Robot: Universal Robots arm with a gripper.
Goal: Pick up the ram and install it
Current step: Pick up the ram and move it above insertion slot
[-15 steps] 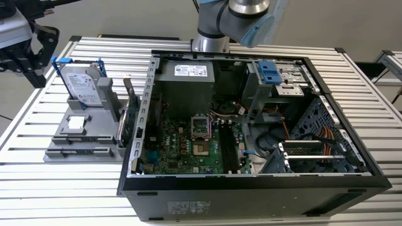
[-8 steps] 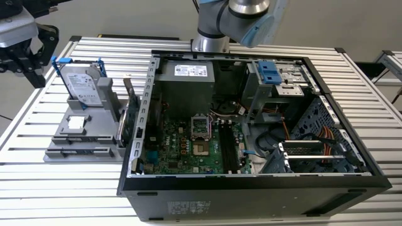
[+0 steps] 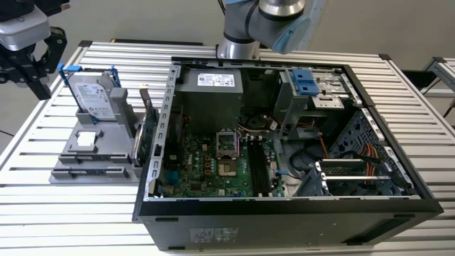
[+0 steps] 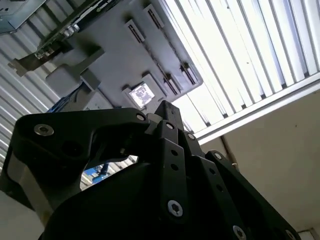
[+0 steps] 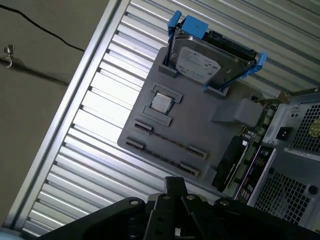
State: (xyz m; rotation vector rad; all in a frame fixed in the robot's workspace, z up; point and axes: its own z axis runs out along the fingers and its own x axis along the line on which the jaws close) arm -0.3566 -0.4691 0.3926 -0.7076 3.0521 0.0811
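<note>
PC case (image 3: 284,213) sits on the worktop (image 3: 64,213). Just beside the case, on the exterior view's left, there's a parts holder (image 3: 110,154), with a hard drive (image 3: 94,96) standing at its far end and an expansion card (image 3: 146,136) on edge between holder and case. The tool (image 3: 27,80) hangs further out that way.

The exterior view looks down across the slatted table (image 3: 427,106), with the computer case (image 3: 284,224) central and the gray holder (image 3: 78,160) toward the exterior view's left. Both wrist views look closely down onto that holder (image 4: 115,55) (image 5: 200,130) by the table's edge.
</note>
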